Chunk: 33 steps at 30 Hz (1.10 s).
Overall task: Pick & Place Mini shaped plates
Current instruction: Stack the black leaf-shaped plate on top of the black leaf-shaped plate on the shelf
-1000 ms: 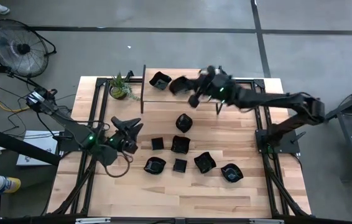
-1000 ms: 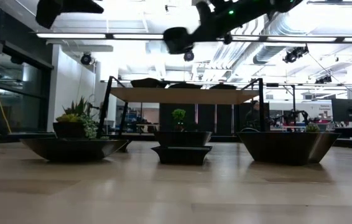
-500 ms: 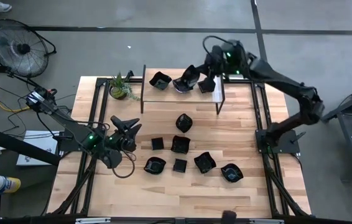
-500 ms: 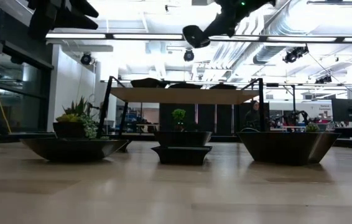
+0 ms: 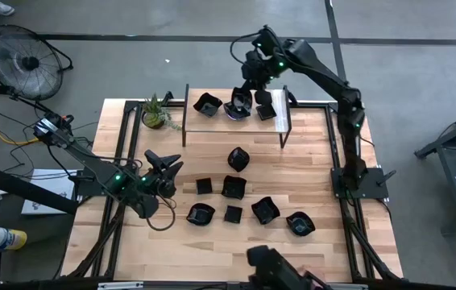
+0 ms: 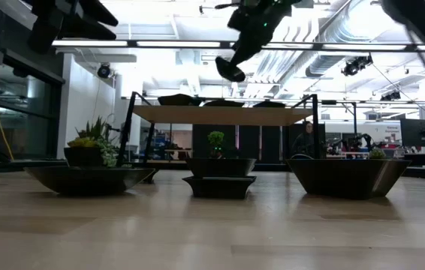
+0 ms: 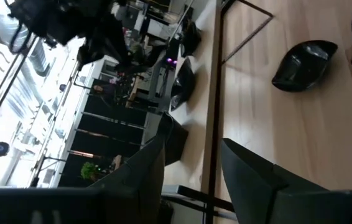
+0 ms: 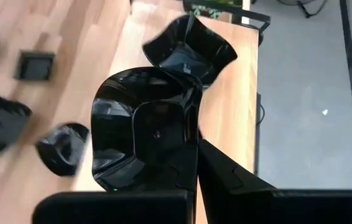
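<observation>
Several glossy black mini plates lie on the wooden table [image 5: 172, 258], among them a rounded one [image 5: 238, 159] and a square one [image 5: 233, 213]. Three more sit on a raised shelf [image 5: 220, 121] at the far edge: a wavy one [image 5: 206, 103] and two others. My right gripper [image 5: 250, 84] hangs over that shelf, shut on a further plate [image 8: 145, 137] [image 5: 240, 105]. My left gripper [image 5: 166, 165] [image 7: 191, 168] hovers open over the table's left side, away from the plates. My right gripper pinches the plate by its rim [image 8: 191, 134], on the side nearest the wrist. One finger [image 8: 226, 177] shows beside the rim; the plate hides the other. The fingers come slanting down from the far side. The plate is tilted and lifted clear above the shelf [image 6: 231, 71].
A small green potted plant [image 5: 155, 113] stands at the far left corner beside the shelf's post. A fan [image 5: 22, 56] is on the floor beyond the table's left. A dark shape [image 5: 280, 270] shows at the near edge. Bare wood lies along the near side.
My right arm has swung round toward the far edge, and its wrist has turned, so the gripper now comes at the shelf from the far side. It has kept hold of the plate, which first rose and then came down closer to the shelf top.
</observation>
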Motion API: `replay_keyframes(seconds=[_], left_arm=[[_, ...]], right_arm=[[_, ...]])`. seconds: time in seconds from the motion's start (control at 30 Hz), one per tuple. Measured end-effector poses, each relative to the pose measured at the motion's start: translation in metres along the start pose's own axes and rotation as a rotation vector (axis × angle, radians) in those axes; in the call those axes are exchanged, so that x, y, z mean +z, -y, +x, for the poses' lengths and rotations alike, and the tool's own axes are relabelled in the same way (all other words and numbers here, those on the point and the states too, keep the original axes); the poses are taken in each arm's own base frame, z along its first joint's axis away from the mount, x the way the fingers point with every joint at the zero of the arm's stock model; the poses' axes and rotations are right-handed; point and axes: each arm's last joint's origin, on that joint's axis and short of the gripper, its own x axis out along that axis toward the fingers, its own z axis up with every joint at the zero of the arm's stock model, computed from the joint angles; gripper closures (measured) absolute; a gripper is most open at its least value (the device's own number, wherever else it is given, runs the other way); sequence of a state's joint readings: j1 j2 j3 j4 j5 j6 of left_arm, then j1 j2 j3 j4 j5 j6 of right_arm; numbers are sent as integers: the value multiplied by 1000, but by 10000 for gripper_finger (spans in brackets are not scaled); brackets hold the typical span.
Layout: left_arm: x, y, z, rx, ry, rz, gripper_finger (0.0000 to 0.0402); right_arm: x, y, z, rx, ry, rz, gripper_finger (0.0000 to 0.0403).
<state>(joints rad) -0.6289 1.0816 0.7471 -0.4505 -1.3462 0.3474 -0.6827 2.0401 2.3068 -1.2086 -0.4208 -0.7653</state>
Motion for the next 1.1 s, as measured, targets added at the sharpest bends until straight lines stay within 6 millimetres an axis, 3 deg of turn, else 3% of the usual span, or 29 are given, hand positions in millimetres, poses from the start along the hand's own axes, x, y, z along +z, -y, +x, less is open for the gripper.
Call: replay_keyframes(seconds=[0.23, 1.1], left_arm=[[-10, 4, 0, -56, -20, -16, 250], [-14, 5, 0, -73, -36, -60, 250]], right_arm=[[-8, 7, 23, 21, -38, -160, 403], [-7, 7, 27, 53, 37, -441, 403]])
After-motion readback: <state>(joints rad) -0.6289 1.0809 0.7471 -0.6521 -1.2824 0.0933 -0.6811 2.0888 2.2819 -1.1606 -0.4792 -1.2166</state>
